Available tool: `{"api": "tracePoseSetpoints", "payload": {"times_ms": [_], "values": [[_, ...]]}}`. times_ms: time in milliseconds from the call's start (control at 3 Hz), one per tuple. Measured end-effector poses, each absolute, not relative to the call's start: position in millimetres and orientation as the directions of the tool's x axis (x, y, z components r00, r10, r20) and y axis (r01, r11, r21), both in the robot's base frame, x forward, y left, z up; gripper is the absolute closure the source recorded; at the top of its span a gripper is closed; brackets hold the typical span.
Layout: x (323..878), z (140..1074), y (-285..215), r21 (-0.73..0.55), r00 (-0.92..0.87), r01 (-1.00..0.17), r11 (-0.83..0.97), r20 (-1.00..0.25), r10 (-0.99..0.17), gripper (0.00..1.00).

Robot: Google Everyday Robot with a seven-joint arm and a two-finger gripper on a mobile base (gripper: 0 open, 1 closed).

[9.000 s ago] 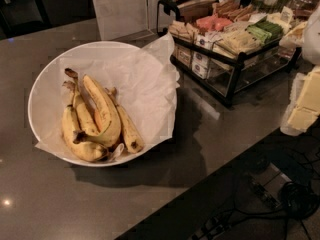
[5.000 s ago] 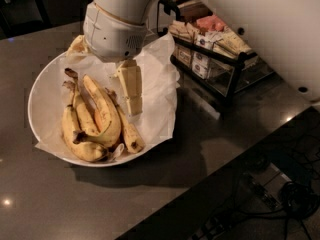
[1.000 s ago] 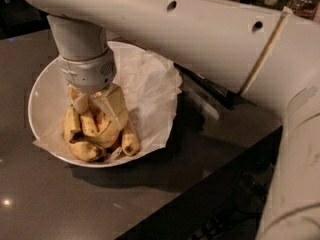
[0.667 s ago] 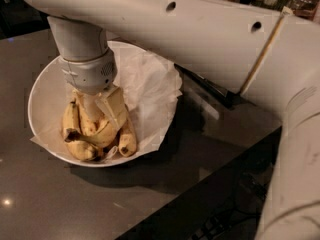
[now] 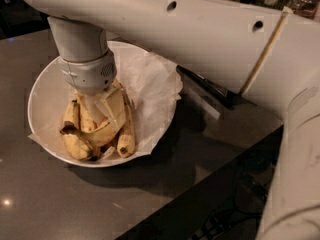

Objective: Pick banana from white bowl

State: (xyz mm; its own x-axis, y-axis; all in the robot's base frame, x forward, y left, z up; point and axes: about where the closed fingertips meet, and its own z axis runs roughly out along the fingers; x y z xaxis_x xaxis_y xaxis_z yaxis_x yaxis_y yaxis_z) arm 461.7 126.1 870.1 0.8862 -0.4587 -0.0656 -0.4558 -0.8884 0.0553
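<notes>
Where the big pale arm (image 5: 200, 29) reaches across the top of the scene, its grey wrist (image 5: 87, 69) drops straight down into the white bowl (image 5: 37, 84). The claw (image 5: 102, 115) is right in among the fruit. Its two cream fingers (image 5: 116, 109) stand on either side of the banana (image 5: 97, 134) and look clenched against it, grasping its curved middle. The banana lies in the bowl, toward the near left part, slung across the other bananas. Its dark stem tip pokes out to the left, just clear of the fruit under it. A plump yellow one (image 5: 75, 146) sits below and to the left, touching the bowl's lining. A slimmer one (image 5: 126, 139) with a dark end lies just to the right of the claw. Crinkled white paper (image 5: 150, 79) lines the bowl and bunches up along its right side, spilling a little over the rim. The bowl rests on a dark grey table (image 5: 60, 199), near its front edge.
</notes>
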Motion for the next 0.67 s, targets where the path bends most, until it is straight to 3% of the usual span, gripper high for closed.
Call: {"api": "tracePoseSetpoints", "payload": {"times_ms": [333,667], "values": [[465.7,875.1,134.6,-0.010,0.884,-0.465,-0.885,-0.059,-0.464,1.00],[461.4,911.7,131.9,-0.185,0.871,-0.483,-0.856,0.004,-0.492,1.00]]}}
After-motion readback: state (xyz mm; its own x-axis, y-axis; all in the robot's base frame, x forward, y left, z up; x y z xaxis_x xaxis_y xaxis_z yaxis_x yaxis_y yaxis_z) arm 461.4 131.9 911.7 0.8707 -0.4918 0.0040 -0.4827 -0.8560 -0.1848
